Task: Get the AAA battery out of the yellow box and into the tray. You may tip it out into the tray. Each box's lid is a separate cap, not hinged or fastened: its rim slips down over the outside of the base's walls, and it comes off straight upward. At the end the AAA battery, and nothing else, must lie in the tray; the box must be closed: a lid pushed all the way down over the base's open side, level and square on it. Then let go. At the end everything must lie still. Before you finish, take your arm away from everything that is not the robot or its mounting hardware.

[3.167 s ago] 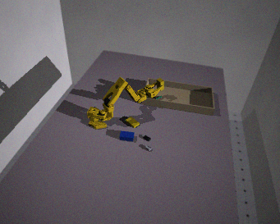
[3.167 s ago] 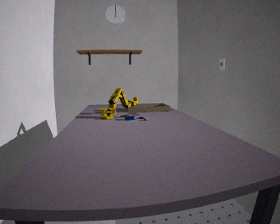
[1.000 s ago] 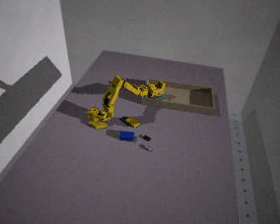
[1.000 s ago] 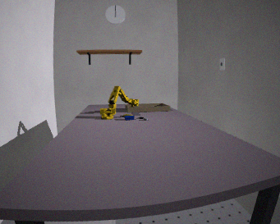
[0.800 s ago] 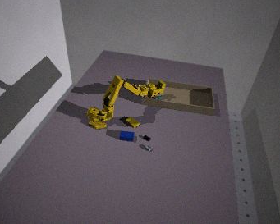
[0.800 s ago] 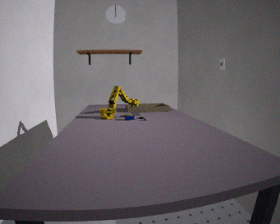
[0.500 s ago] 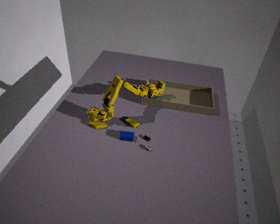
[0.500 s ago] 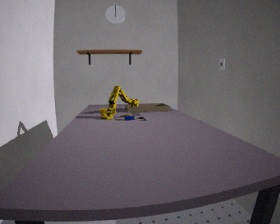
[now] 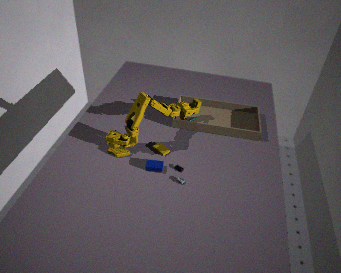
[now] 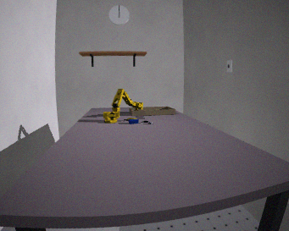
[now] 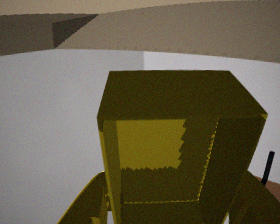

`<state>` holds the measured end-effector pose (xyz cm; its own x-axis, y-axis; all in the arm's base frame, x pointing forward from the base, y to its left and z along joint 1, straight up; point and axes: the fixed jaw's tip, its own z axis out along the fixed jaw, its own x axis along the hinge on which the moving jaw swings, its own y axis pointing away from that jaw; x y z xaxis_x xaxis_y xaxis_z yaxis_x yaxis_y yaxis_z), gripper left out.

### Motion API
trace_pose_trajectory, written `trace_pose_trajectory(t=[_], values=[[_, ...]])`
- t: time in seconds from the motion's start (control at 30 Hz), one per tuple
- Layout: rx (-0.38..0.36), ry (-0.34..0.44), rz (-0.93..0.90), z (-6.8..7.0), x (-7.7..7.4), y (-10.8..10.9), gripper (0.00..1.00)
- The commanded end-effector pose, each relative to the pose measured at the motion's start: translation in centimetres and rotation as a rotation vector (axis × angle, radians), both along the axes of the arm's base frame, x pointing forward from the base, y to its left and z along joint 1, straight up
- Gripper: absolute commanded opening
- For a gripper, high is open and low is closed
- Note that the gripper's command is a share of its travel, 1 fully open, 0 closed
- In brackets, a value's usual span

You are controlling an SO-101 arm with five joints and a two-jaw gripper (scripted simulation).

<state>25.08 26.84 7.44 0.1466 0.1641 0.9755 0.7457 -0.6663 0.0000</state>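
Observation:
My gripper (image 9: pixel 191 109) (image 11: pixel 167 200) is shut on the yellow box's base (image 9: pixel 197 103) (image 11: pixel 182 95), held above the left end of the tray (image 9: pixel 218 133) (image 10: pixel 154 112). The base is tilted, and its open side faces the wrist camera; the part of the inside that shows is empty. A small teal thing (image 9: pixel 193 119), which looks like the AAA battery, shows in the tray's left end, below the gripper. It is too small to tell exactly how it lies. The yellow lid (image 9: pixel 161 149) lies off the base, on the table between the arm's foot and the tray.
A blue box (image 9: pixel 154 166) (image 10: pixel 133 121) stands on the table in front of the yellow lid. A small black thing (image 9: pixel 178 168) and a small light grey thing (image 9: pixel 181 181) lie to its right. The tray's walls stand up around its floor.

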Motion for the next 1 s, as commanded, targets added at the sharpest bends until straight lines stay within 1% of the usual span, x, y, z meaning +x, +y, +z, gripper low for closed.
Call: trace_pose_trajectory(t=[0.0,0.37,0.97], values=[[0.031,-0.036,0.0,1.8,0.2,0.2,0.2],[0.03,-0.038,-0.001,2.2,0.3,0.3,0.2],[0.026,-0.042,-0.002,3.5,0.6,0.4,0.2]])
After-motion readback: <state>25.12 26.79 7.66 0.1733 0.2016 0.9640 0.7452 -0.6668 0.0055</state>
